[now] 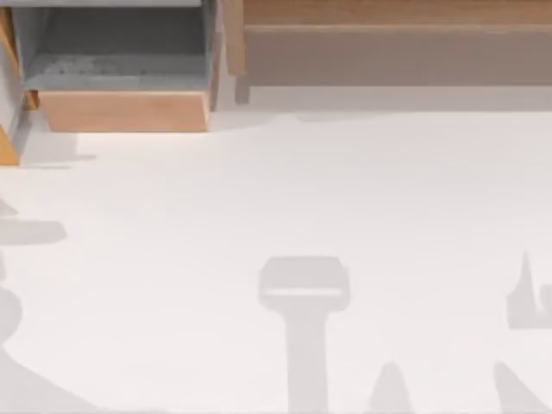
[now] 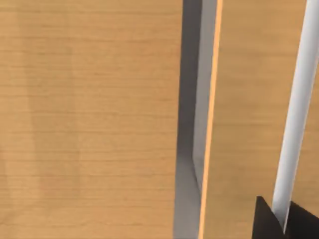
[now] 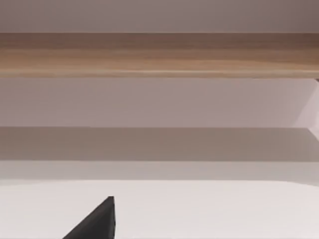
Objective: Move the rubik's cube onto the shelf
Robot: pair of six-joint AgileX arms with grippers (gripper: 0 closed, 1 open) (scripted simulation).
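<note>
The rubik's cube is out of view. The shelf runs along the back right of the table as a long light-brown ledge, with a grey-brown panel under its front edge. In the right wrist view the shelf stretches straight across some way ahead, and a dark corner of my right gripper pokes in over the white table. In the left wrist view, a dark piece of my left gripper hangs close over light wooden boards split by a narrow grey gap.
A wooden box with a grey interior stands at the back left, beside the shelf's left end. Grey arm shadows lie across the white table's front and left parts.
</note>
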